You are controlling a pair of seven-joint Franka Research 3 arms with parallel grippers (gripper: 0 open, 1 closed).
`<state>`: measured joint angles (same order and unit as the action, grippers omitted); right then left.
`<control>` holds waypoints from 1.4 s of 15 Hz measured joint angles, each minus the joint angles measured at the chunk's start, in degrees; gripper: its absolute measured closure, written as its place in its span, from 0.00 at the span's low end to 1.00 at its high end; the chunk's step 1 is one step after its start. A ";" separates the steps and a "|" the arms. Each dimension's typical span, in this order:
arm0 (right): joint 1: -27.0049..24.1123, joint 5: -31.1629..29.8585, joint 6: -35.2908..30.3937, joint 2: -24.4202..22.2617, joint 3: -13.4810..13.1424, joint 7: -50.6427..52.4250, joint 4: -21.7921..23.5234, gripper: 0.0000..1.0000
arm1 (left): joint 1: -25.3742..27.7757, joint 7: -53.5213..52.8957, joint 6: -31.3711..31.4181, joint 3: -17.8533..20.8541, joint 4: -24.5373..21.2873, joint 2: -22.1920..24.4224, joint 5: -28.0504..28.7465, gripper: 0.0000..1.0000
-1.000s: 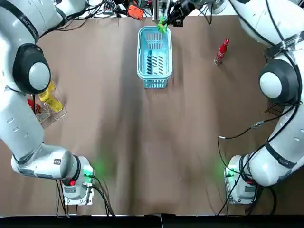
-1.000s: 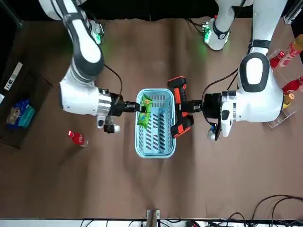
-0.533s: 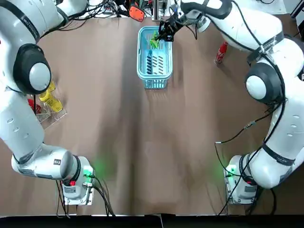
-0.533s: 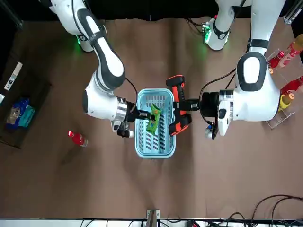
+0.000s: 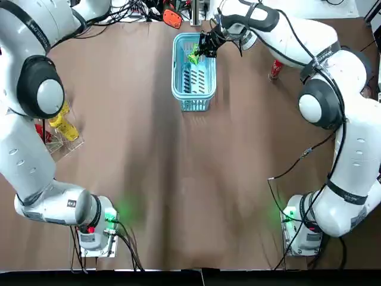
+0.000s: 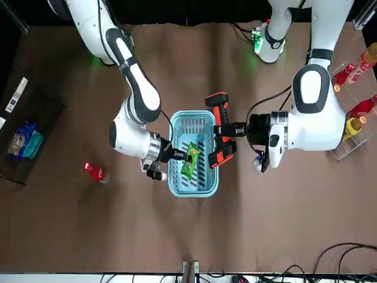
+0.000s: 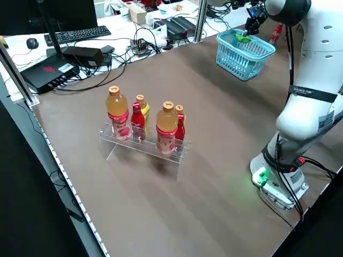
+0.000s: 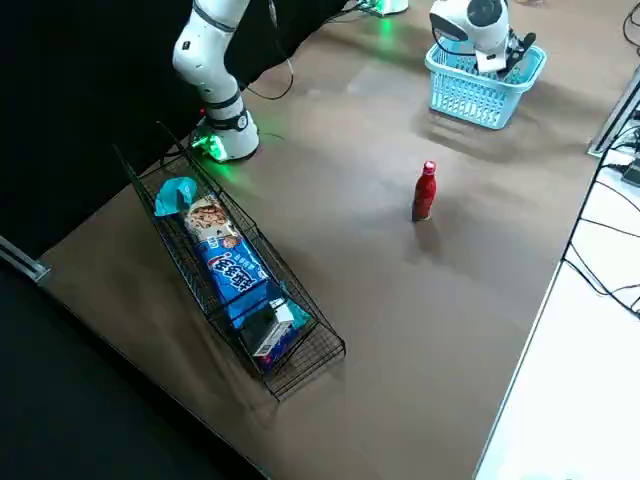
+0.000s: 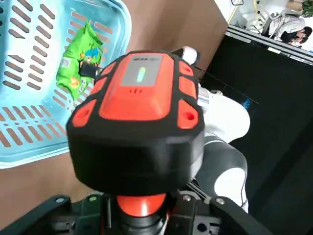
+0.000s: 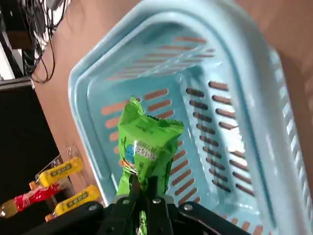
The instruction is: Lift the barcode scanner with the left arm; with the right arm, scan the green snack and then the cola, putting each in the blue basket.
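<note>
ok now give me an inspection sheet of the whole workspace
surface: brown table, no spills seen
job's things: barcode scanner lifted beside blue basket; green snack held over its inside; cola upright, apart
clutter: bottle rack robot's left; wire tray of snacks robot's right
hands: left hand shut on barcode scanner; right hand shut on green snack
cables: loose cable by right arm's base
surroundings: keyboard beyond table

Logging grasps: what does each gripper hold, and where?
Right gripper: green snack, near one end of the packet. Left gripper: barcode scanner, by its handle.
</note>
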<state>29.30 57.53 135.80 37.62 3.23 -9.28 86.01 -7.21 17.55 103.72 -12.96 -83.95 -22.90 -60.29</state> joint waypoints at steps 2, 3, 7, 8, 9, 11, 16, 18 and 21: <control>0.14 -0.02 1.08 0.81 0.00 0.43 -0.43 0.92 | -0.24 0.00 0.00 0.00 -0.11 -0.02 1.02 0.67; 0.16 -0.03 1.31 0.94 -0.02 0.88 -0.58 0.89 | -0.35 0.00 0.00 0.00 -0.15 -0.03 1.26 0.67; 0.09 -0.03 1.83 0.96 -0.49 1.12 -1.14 0.64 | -0.40 0.00 0.00 -0.01 -0.16 -0.04 1.35 0.67; 0.03 -0.03 1.84 0.96 -0.58 1.12 -1.33 0.56 | -0.37 0.00 0.00 -0.01 -0.16 -0.04 1.35 0.67; -0.08 -0.03 1.84 0.94 -0.66 1.11 -1.53 0.56 | -0.33 0.00 0.00 0.00 -0.16 -0.04 1.35 0.67; -1.33 -0.04 1.54 0.31 -0.94 1.10 -2.29 0.56 | -0.32 -0.03 0.00 -0.01 -0.16 -0.04 1.36 0.67; -10.38 -2.46 -18.06 -6.45 -1.84 0.44 -3.08 0.59 | -0.35 -0.65 0.00 -0.15 -0.18 -0.06 1.36 0.67; -14.88 -8.75 -25.04 -8.68 -2.18 0.34 -3.08 0.59 | -0.42 -0.67 0.00 -0.20 -0.19 -0.09 1.36 0.67; -20.63 -21.14 -30.50 -9.82 -2.33 0.33 -3.01 0.59 | -0.55 -0.68 0.00 -0.25 -0.19 -0.15 1.36 0.67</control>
<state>8.68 36.38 105.31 27.80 0.90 -8.95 83.00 -7.75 16.86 103.72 -13.21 -84.14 -23.06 -58.93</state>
